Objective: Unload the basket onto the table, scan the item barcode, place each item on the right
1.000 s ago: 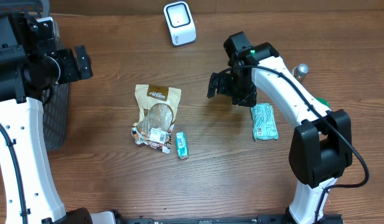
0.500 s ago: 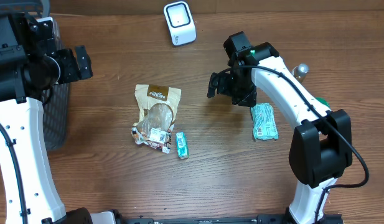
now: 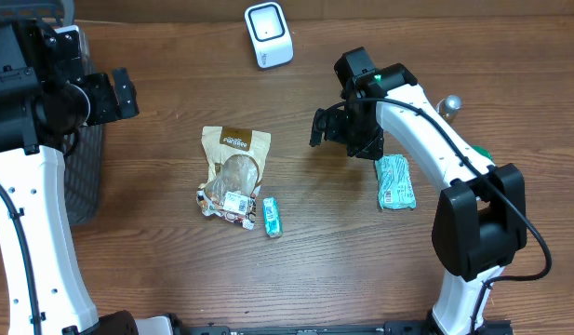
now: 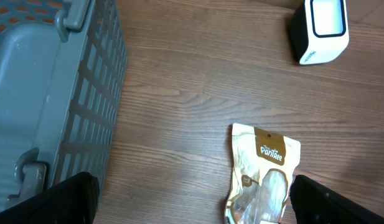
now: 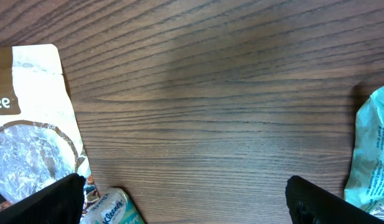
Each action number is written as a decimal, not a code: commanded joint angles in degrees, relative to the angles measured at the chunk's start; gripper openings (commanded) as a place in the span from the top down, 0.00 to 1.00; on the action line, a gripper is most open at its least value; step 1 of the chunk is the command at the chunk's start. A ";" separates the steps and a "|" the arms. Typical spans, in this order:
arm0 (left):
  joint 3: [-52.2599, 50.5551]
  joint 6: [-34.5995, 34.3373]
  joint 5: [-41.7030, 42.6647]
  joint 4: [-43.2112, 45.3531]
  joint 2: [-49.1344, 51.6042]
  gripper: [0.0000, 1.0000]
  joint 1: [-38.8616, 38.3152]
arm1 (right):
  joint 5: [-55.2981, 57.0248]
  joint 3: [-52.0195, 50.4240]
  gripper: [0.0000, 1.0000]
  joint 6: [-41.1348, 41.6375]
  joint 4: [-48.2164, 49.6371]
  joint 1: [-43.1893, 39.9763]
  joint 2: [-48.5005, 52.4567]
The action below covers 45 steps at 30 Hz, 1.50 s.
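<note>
The white barcode scanner (image 3: 268, 35) stands at the table's back edge and shows again as the scanner (image 4: 319, 28) in the left wrist view. A tan snack bag (image 3: 233, 172) lies mid-table, with a small Kleenex pack (image 3: 272, 216) at its lower right corner. A teal packet (image 3: 395, 182) lies to the right, under the right arm. My left gripper (image 3: 122, 93) hangs open above the basket's edge, well left of the bag (image 4: 263, 180). My right gripper (image 3: 322, 127) hovers open between bag and teal packet, over bare wood. Nothing sits between either pair of fingers.
A grey slotted basket (image 3: 84, 177) stands at the left table edge, seen close as the basket (image 4: 48, 93) in the left wrist view. A small silver knob (image 3: 449, 104) sits at the right behind the arm. The Kleenex pack (image 5: 114, 210) and teal packet (image 5: 372, 155) flank the right gripper (image 5: 188, 202).
</note>
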 commanded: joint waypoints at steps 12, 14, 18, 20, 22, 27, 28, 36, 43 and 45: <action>0.63 -0.35 -0.11 0.17 0.07 0.00 -0.15 | -0.48 0.90 0.00 -0.04 0.15 0.35 -0.92; 0.63 -0.35 -0.11 0.17 0.07 0.00 -0.15 | -0.48 0.90 0.00 -0.04 0.15 0.35 -0.92; 0.66 -0.35 -0.11 0.17 0.07 0.00 -0.15 | -0.48 0.90 0.00 -0.04 0.15 0.35 -0.92; 0.63 -0.35 -0.11 0.17 0.07 0.01 -0.15 | -0.48 0.90 0.00 -0.04 0.15 0.35 -0.92; 0.63 -0.35 -0.11 0.17 0.07 0.00 -0.15 | -0.48 0.90 0.00 -0.04 1.03 0.35 -0.92; 0.63 -0.35 -0.11 0.17 0.07 0.00 -0.15 | -0.28 0.90 0.00 -0.04 5.11 0.28 -0.92; 0.63 -0.35 -0.11 0.17 0.07 0.00 -0.15 | -0.31 0.90 0.00 -0.04 5.11 0.24 -0.92; 0.63 -0.35 -0.13 0.17 0.07 0.01 -0.15 | -0.28 2.08 0.13 -1.03 4.83 0.26 -1.68; 0.63 -0.35 -0.11 0.17 0.07 0.00 -0.15 | -0.24 6.29 0.14 -2.25 1.66 1.66 -6.36; 0.63 -0.35 -0.11 0.17 0.07 0.00 -0.15 | -0.15 6.69 0.14 -3.74 0.20 2.21 -8.39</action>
